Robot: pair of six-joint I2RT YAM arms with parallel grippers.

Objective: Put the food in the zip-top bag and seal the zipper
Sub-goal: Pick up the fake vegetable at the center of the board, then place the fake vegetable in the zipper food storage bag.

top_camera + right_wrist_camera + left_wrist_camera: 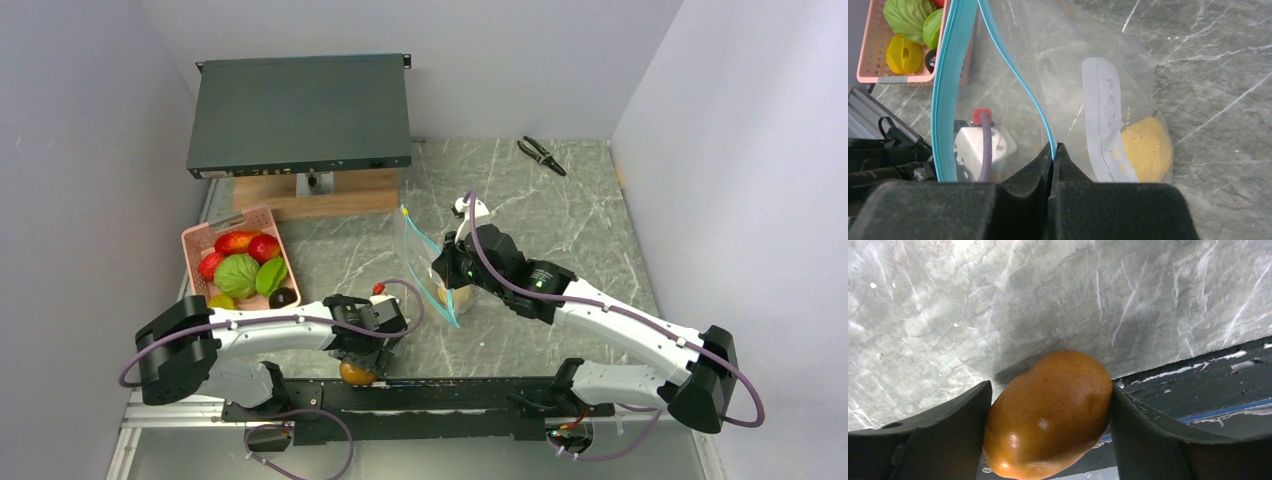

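My left gripper (360, 368) is closing on an orange speckled fruit (1048, 412) (356, 374), held at the table's near edge over the black rail. My right gripper (1054, 150) is shut on one side of the teal-blue zipper (1043, 125) of the clear zip-top bag (1068, 90) (430, 275), holding its mouth open. A yellow fruit (1147, 148) lies inside the bag at its bottom. The other side of the zipper (945, 100) hangs free. More food sits in the pink basket (196, 240): red pieces (250, 243), a round green one (237, 275), a dark purple one (283, 296) and a yellow one (902, 54).
A dark flat box (300, 112) stands on a wooden block (310, 195) at the back left. Black pliers (541, 155) lie at the back right. Grey walls close in left and right. A black rail (450, 395) runs along the near edge.
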